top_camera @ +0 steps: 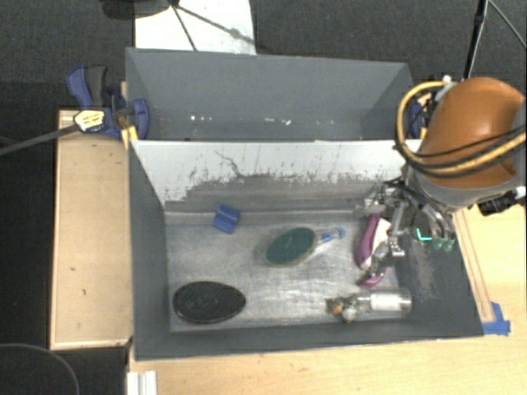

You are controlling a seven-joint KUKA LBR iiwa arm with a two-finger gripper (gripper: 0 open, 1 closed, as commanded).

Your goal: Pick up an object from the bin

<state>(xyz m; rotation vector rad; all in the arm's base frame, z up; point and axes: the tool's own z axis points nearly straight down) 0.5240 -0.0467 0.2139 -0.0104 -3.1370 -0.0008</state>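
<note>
My gripper (385, 249) is low at the right side of the bin, under the orange-covered wrist. A long purple thing (364, 243) lies right against its left side, running from the back toward the front; whether it is gripped I cannot tell. Just in front of the gripper, a silver and white tube-like thing (375, 304) lies along the bin's front edge. A dark green oval brush (291, 246) with a blue handle lies in the middle of the floor, to the gripper's left.
A small blue block (226, 219) lies near the back wall on the left. A black oval disc (208, 301) lies at the front left. The bin's right wall slopes up close beside the gripper.
</note>
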